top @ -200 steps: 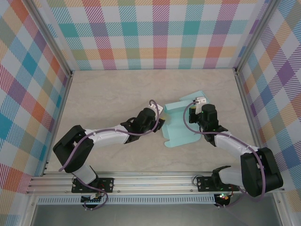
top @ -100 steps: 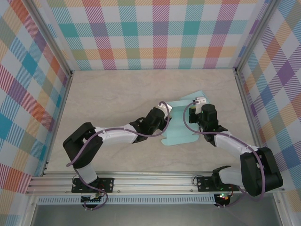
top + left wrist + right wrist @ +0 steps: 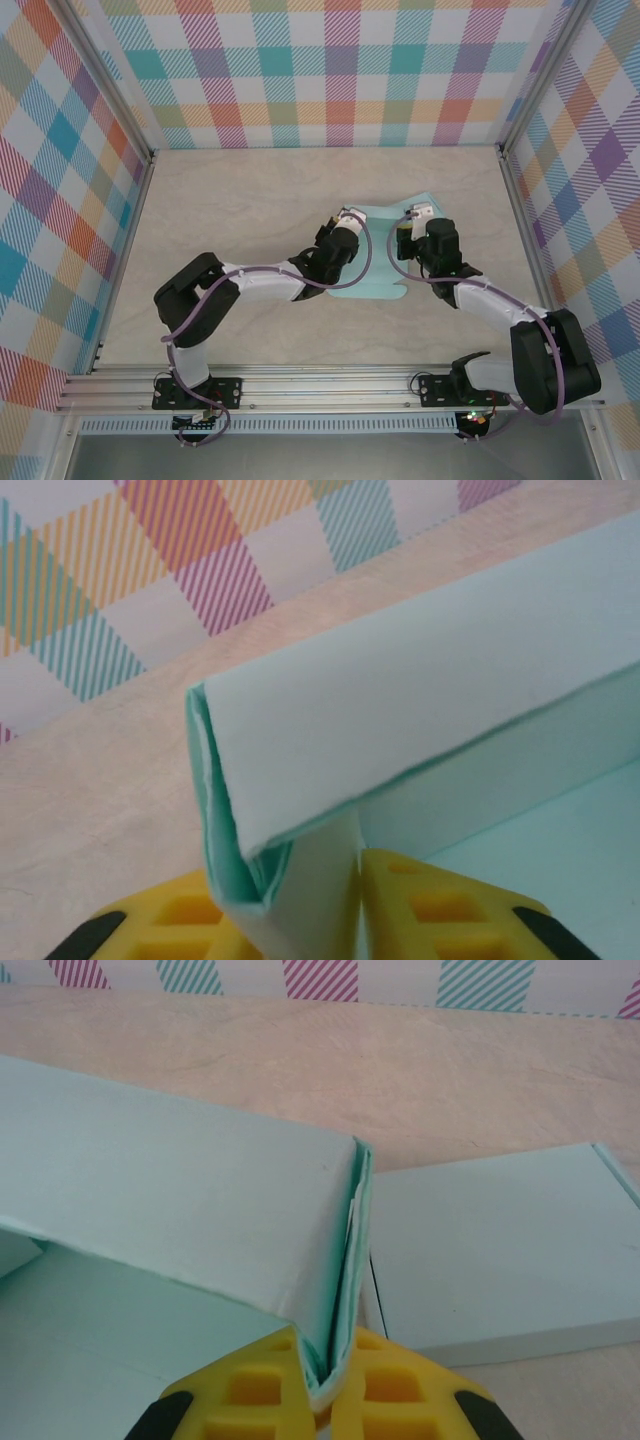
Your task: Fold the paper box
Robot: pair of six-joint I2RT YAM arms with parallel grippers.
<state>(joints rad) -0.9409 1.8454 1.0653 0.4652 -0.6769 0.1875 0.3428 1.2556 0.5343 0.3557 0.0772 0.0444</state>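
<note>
paper box (image 3: pixel 378 270): centre of the top view, held up over the table (image 3: pixel 230 205), walls partly raised | left gripper (image 3: pixel 300 920): narrow, fingers (image 3: pixel 440 915) nipping a doubled wall corner (bottom edge of its wrist view) | right gripper (image 3: pixel 322 1385): pinched tight on an upright wall edge, bottom centre

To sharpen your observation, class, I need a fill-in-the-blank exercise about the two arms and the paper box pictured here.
The left gripper and right gripper both have ____ fingers. The paper box is pinched by ____ grippers. It is held up over a table topped with pale ____.
Missing words: yellow; two; wood.
</note>
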